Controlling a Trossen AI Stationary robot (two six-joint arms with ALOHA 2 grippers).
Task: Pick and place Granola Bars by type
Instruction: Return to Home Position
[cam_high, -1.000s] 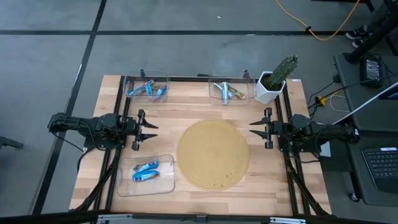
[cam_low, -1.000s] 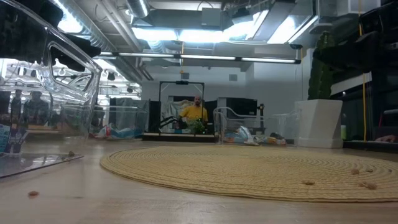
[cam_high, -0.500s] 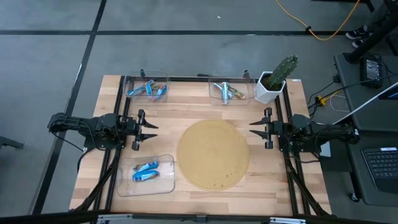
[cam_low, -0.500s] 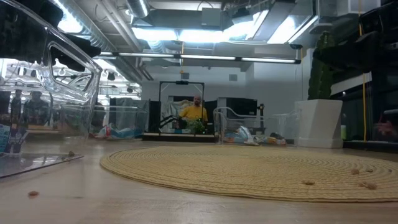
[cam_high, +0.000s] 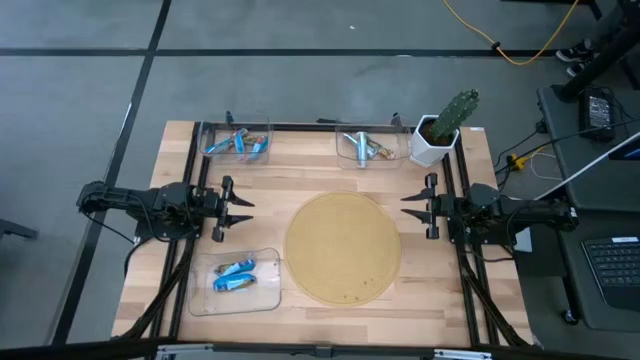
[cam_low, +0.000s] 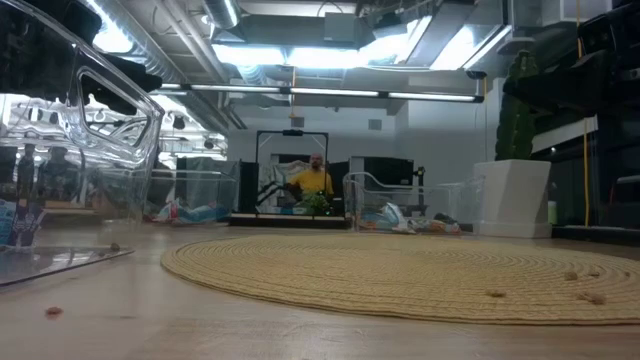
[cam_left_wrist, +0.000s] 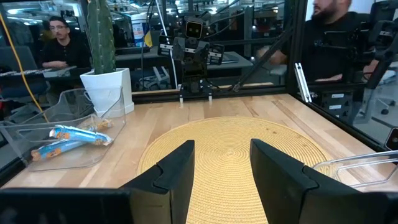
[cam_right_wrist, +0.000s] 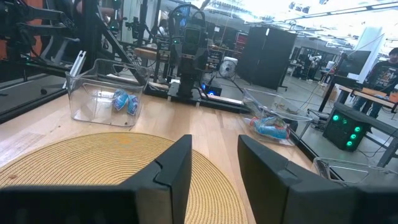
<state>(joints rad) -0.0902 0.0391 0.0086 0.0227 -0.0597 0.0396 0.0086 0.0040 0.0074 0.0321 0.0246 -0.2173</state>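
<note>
Wooden tabletop (cam_high: 430, 290) carries three clear trays and one round woven mat (cam_high: 343, 248). Lower-left tray (cam_high: 270, 300) in the high view: two blue granola bars (cam_high: 234, 275), side by side, long axes roughly left-right, slightly tilted. Upper-left tray (cam_high: 222, 157) and upper-right tray (cam_high: 345, 160): left pile (cam_high: 243, 144) and right pile (cam_high: 362, 146) lie crosswise at mixed angles; I cannot count them. My left tool (cam_high: 232, 207) and right tool (cam_high: 418, 206) face the mat from opposite sides, fingers partly open, holding nothing.

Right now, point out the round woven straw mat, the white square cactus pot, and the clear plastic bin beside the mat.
Round woven straw mat (cam_high: 343, 248): high view, its centre.
White square cactus pot (cam_high: 429, 152): high view, its wall.
Clear plastic bin (cam_high: 264, 296): high view, bare floor corner.
</note>
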